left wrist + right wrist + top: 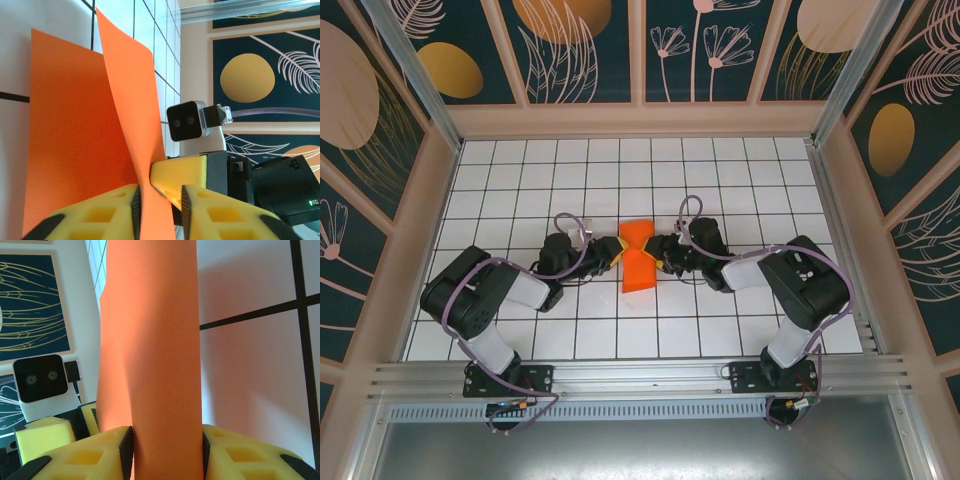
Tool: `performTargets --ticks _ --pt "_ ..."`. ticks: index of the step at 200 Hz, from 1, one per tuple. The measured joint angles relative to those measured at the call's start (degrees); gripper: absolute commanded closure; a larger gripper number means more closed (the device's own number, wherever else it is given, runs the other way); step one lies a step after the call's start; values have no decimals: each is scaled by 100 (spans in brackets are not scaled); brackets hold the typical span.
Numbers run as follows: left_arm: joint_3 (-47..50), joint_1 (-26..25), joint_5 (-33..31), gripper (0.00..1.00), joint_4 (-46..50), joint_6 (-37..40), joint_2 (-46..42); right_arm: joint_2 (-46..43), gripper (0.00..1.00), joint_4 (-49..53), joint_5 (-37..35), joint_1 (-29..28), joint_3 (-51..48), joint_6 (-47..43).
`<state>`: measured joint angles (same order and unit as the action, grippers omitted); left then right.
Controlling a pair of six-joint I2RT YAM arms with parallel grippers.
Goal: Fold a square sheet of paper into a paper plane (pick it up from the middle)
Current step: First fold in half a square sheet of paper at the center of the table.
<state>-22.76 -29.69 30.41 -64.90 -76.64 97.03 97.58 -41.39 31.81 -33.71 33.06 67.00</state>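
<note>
Top external: right tool (661, 256) is part open around the thin, likely floppy square sheet of paper (640, 274) mid-sheet; left tool (618, 250) is straddling it, grip unclear.

— What sort of place is this?
— A robot lab cell. My left arm (480, 290) and right arm (800, 285) are bolted to a metal rail (640, 375) at the edge of a white gridded desk (520, 200), boxed in by printed leaf panels (580, 50).
— Anything else?
— Cables (570, 222) loop off my arms, and a camera (186, 121) sits by my foam-padded jaws.
</note>
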Motion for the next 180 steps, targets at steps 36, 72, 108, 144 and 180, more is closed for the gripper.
performTargets --ticks 36,72,108,144,180 --pt "0 0 9 74 -94 -2 44 0 60 -4 35 0 -2 48" --pt "-4 -2 22 87 -157 -9 234 0 58 -24 87 0 -13 107" --pt "-13 -2 -35 100 -118 83 236 -168 38 341 22 4 -11 15" --pt "-68 -2 -68 100 42 225 236 -662 23 1432 -321 26 111 -442" --pt "-133 -28 -68 100 85 286 236 -1075 22 2546 -833 52 330 -940"
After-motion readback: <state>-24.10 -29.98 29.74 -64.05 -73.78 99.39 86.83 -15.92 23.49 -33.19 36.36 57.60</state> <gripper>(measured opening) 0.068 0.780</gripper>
